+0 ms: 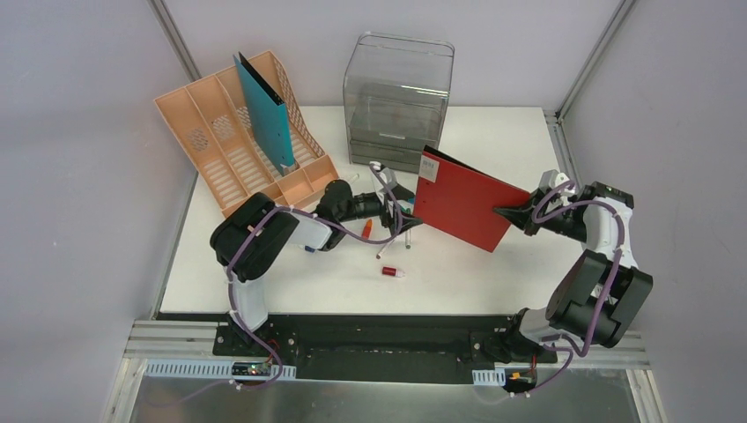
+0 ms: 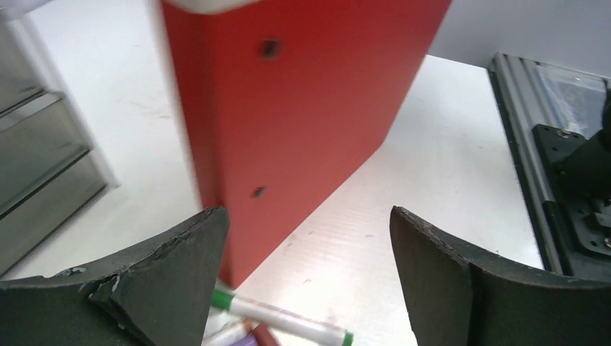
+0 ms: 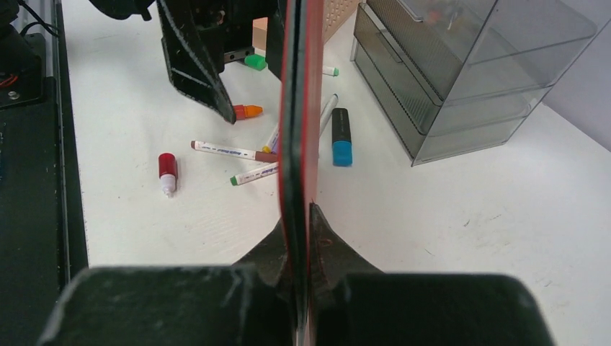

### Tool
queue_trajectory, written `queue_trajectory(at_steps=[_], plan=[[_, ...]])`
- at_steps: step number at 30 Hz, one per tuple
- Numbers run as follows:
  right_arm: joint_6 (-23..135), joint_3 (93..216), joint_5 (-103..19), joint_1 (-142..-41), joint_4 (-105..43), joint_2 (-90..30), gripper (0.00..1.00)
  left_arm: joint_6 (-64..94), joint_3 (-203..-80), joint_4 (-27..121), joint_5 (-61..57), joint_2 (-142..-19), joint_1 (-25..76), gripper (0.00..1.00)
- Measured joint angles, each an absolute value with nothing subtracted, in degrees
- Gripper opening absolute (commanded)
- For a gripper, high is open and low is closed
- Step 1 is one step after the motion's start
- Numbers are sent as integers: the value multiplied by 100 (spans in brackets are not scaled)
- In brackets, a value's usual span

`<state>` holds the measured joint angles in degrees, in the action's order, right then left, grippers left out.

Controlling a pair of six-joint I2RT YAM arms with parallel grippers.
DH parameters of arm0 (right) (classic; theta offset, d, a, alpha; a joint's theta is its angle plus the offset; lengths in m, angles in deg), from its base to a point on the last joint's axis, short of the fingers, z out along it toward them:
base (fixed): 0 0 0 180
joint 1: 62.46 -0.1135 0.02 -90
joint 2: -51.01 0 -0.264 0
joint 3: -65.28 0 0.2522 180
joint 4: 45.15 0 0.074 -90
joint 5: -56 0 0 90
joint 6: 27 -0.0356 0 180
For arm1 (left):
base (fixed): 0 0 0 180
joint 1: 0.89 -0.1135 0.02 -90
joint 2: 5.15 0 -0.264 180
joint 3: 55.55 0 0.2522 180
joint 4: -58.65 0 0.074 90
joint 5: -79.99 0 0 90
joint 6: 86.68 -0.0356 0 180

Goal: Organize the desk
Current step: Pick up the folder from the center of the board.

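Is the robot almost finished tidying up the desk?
Not yet. The teal folder already stands in the peach rack. The right gripper is clamped on the red folder, with the open left gripper near its other end. Markers and a small red-capped bottle lie loose on the desk.

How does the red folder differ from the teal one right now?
The red folder is clamped by one edge in the right end effector, while the teal folder stands free in a slot of the peach rack. The red folder is over the middle of the desk; the teal folder is at its far left corner. Both are thin, flat folders.
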<state>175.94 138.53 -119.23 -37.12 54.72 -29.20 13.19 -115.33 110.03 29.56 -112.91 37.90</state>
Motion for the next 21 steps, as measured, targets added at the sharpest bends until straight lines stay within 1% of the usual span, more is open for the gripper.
queue_trajectory(at_steps=[4,7,8,9,12,14,16,17,18,21], plan=[[17861,13855,-11842,-3692,5714,-2907,0,1280,-11319,11128,3019,-11147,3486,89],[17951,13923,-11720,-3692,5804,-2904,5,1135,-11327,11034,3220,-10974,3351,95],[17970,13947,-11679,-3692,5824,-2904,8,1087,-11369,10973,3321,-10935,3340,99],[17977,13960,-11648,-3692,5839,-2904,13,1028,-11454,10898,3435,-10924,3340,99],[18010,13986,-11528,-3692,5898,-2896,40,967,-11826,10640,3769,-10963,3340,99],[18021,13982,-11252,-3690,5891,-2893,65,945,-12153,10594,3959,-11077,3340,99],[18014,13979,-11110,-3681,5894,-2893,82,937,-12438,10553,4103,-11228,3337,99],[18034,13979,-11073,-3679,5891,-2893,87,939,-12534,10542,4160,-11294,3337,98],[18043,13979,-11053,-3677,5889,-2893,90,943,-12636,10527,4208,-11377,3337,98],[18049,13979,-11010,-3677,5889,-2891,96,976,-12822,10514,4339,-11610,3337,92]])
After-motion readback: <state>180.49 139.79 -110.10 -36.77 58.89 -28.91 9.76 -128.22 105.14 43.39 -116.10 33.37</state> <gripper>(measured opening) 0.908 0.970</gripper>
